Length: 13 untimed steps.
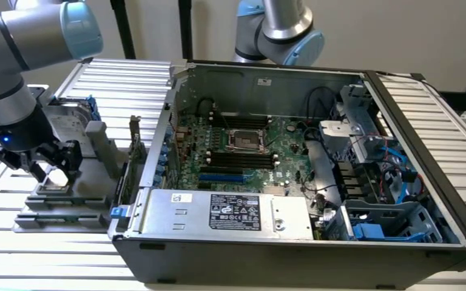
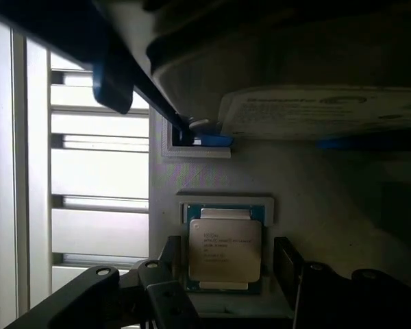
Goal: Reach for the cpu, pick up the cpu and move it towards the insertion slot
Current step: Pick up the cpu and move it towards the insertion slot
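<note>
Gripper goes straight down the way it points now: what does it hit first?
Likely the cpu, seated in the grey holder: the gripper is open with a finger on each side of it. Depth is unclear, so fingertips may reach the holder first.

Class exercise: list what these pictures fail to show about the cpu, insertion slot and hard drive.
cpu, exterior view: partly hidden by the gripper jaws.
cpu print, wrist view: too small to read.
insertion slot, exterior view: contacts in its dark centre too small.
hard drive label, wrist view: cut off by the edge.
</note>
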Tool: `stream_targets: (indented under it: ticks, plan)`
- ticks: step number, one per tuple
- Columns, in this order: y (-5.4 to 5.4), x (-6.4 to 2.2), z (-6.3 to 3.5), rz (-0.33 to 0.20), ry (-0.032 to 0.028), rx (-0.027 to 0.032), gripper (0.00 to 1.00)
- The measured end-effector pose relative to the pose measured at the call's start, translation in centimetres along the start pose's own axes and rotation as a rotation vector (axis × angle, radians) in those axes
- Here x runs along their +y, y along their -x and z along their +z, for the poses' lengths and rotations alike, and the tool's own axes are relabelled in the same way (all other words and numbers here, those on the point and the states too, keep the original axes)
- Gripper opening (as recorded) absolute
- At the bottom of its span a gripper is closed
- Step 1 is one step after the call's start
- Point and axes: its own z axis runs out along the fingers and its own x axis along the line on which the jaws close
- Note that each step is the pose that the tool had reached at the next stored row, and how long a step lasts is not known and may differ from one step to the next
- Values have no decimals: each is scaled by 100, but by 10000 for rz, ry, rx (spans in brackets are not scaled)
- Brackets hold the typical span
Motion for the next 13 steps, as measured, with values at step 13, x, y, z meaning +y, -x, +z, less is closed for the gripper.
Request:
stream_targets:
  ticks: [13]
  plan:
    - [0,14,20,0,-35,26,65]
